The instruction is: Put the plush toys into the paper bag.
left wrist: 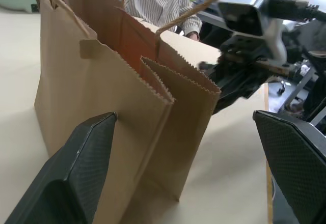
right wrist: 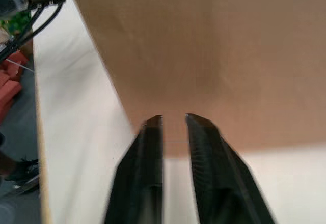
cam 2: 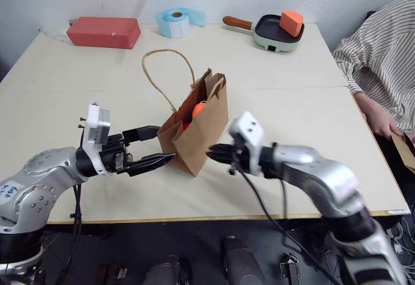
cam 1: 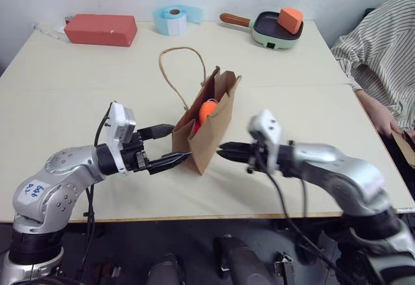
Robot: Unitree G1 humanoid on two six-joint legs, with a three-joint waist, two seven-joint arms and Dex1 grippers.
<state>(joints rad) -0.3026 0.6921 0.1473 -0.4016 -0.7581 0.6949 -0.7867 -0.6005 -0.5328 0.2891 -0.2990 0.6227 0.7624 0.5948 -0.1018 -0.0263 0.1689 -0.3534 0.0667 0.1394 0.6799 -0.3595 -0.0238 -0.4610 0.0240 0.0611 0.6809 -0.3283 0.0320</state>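
Your paper bag (cam 1: 211, 126) stands upright mid-table (cam 1: 78, 103), both plush toys already inside: the orange creature (cam 1: 208, 111) on top, the red ball (cam 1: 195, 127) beneath. The left gripper (cam 1: 170, 146), jaws spread wide, flanks the bag's corner from 9 o'clock; I judge it has let go. The right gripper (cam 1: 224, 150), jaws closed on nothing, noses the bag's side from 3 o'clock. Open table lies toward 12 o'clock; a person's sleeve (cam 1: 376, 52) crowds the 2 o'clock edge.
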